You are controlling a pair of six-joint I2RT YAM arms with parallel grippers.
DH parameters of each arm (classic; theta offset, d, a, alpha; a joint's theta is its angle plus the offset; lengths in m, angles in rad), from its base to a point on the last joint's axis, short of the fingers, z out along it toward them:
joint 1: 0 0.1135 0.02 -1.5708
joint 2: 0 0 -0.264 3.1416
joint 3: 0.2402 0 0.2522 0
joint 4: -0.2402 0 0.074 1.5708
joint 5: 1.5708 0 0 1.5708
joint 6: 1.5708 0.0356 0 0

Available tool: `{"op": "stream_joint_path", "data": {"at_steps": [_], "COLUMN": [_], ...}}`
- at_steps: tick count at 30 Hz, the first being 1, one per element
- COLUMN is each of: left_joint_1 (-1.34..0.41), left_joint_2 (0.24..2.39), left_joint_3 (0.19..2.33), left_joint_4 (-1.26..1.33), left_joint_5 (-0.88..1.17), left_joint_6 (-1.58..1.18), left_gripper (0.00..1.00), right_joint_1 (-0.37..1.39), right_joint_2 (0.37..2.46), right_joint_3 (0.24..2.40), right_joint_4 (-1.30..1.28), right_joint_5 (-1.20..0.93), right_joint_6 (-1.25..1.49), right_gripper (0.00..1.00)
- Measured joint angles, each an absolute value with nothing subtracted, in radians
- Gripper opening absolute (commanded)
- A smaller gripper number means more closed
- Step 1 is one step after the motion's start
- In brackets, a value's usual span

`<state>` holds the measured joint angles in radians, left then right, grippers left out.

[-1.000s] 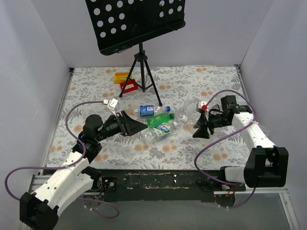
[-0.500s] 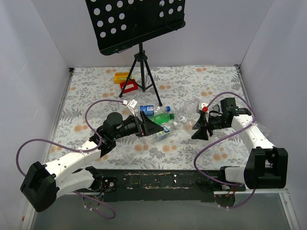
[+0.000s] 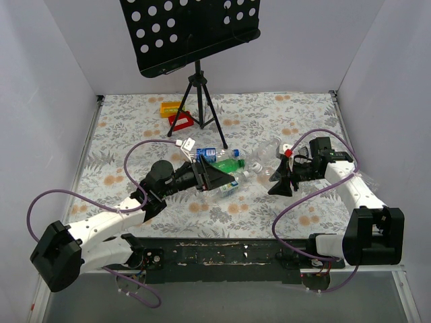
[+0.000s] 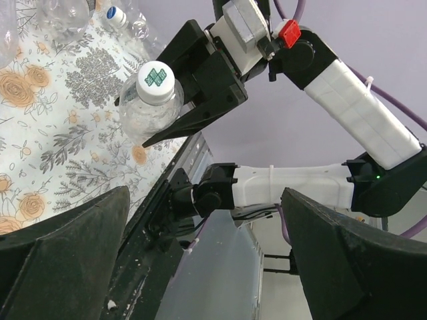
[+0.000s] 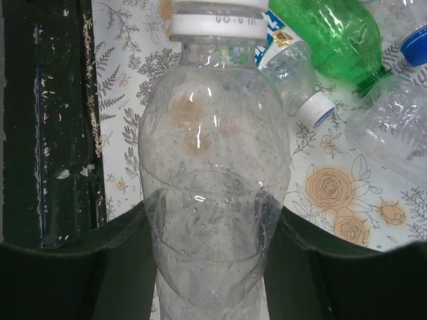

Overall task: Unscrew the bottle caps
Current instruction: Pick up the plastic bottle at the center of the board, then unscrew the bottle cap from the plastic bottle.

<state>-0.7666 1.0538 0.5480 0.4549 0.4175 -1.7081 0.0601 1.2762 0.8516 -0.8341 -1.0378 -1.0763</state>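
1. A clear bottle point(image 5: 217, 187), its white cap point(image 5: 217, 20) on, is clamped across the body by the right gripper point(image 5: 212, 220), right of the table's point(image 3: 121, 128) middle. The cap faces the left gripper point(image 3: 221, 178).
2. The other bottles, including a green bottle point(image 3: 225, 165), lie heaped at the table's middle.
3. The left gripper's fingers are spread wide and hold nothing, at the heap's near-left side.

can't see the base of the clear bottle point(image 5: 213, 167), cropped by the right wrist view's bottom edge; same for the top of its white cap point(image 5: 217, 19) at the top edge. losing part of the green bottle point(image 5: 333, 33) there too. from above, can't make out the bottle pile point(image 3: 229, 163) behind the left gripper point(image 3: 225, 179), caps too small.
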Motion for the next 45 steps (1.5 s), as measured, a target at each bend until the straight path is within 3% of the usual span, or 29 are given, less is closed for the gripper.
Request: {"op": "stream_joint_path", "data": {"at_steps": [23, 28, 33, 36, 45], "left_joint_1": [-0.847, -0.857, -0.884, -0.893, -0.897], "left_joint_2": [1.208, 1.31, 1.412, 1.441, 1.466], "left_joint_3": [0.535, 0.633, 0.741, 0.755, 0.774], "left_joint_4": [0.567, 0.517, 0.45, 0.432, 0.393], "left_joint_5": [0.284, 0.251, 0.215, 0.208, 0.183], "left_joint_6": [-1.831, -1.797, -1.751, -1.735, -1.709], "left_gripper": [0.98, 0.88, 0.67, 0.59, 0.58], "right_joint_1": [0.101, 0.146, 0.165, 0.17, 0.176], "right_joint_2": [1.269, 1.269, 1.269, 1.269, 1.268], "right_joint_3": [0.836, 0.836, 0.835, 0.835, 0.82], "right_joint_4": [-0.806, -0.793, -0.78, -0.775, -0.762], "right_joint_5": [-1.05, -1.027, -1.008, -0.999, -0.975], "right_joint_6": [-1.052, -1.046, -1.04, -1.036, -1.024], "right_gripper": [0.12, 0.12, 0.12, 0.12, 0.12]}}
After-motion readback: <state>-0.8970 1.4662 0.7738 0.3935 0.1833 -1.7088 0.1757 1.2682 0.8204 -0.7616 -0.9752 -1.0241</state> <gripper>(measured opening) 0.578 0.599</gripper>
